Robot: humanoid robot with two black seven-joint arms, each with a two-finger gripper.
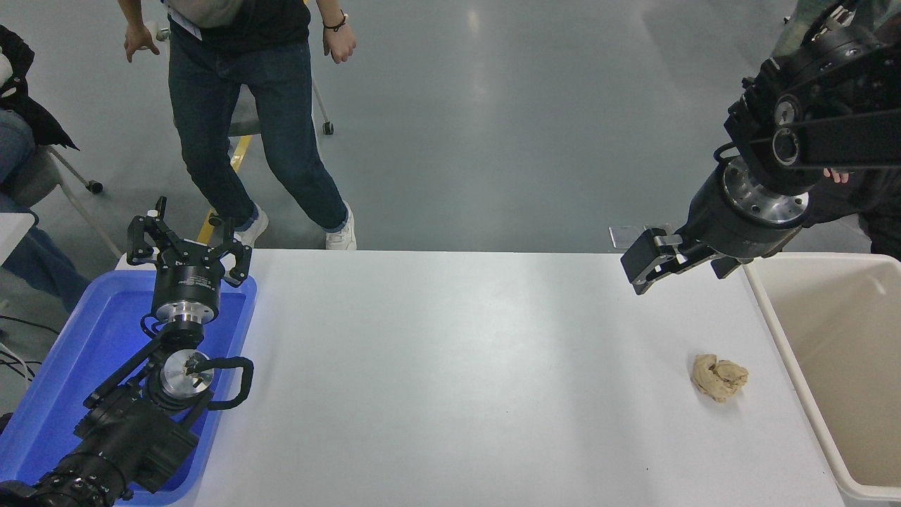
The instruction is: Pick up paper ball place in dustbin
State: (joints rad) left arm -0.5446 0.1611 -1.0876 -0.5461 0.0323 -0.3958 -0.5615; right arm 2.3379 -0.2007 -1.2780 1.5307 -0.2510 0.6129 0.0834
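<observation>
The paper ball [719, 377], a crumpled tan-brown wad, lies on the white table [450, 366] at the right, close to the dustbin. The dustbin [774, 331] is a cream-beige bin with a thick rim at the table's right edge, partly cut off by the frame. My right gripper [677, 279] hangs in the air above the table's far right edge, behind and a little left of the ball. It is open and holds nothing. My left gripper [188, 243] is parked at the lower left over the blue tray, open and empty.
A shallow blue tray [63, 380] sits at the table's left end under the left arm. A person in jeans [260, 120] stands beyond the far edge at the left. Another person sits at the far left, and a hand shows behind my right arm.
</observation>
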